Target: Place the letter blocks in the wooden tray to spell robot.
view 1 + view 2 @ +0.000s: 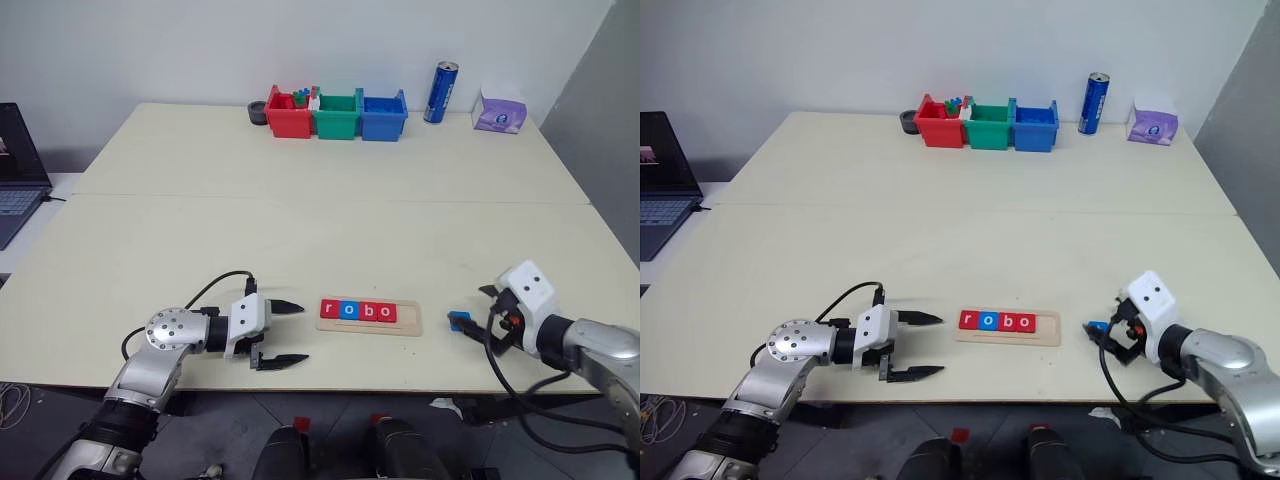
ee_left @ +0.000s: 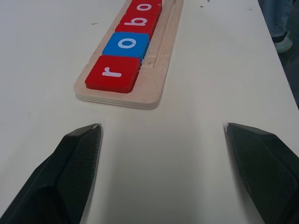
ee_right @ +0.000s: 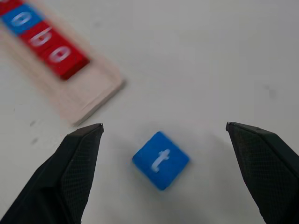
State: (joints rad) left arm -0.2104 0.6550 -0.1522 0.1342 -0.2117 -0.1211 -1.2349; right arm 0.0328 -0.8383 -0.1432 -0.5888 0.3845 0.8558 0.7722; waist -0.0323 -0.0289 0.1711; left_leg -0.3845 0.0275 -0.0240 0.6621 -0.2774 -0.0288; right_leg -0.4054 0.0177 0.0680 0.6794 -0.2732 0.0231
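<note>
Both claws agape: left claw nr wooden tray, right claw over blue "t" block.

You have five letter blocks: three red, two blue. One wooden tray, three plastic bins, one can.

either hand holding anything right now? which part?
Nothing held. The right hand is open above the small blue square "t" tile, which lies on the table; the left hand is open and empty.
</note>
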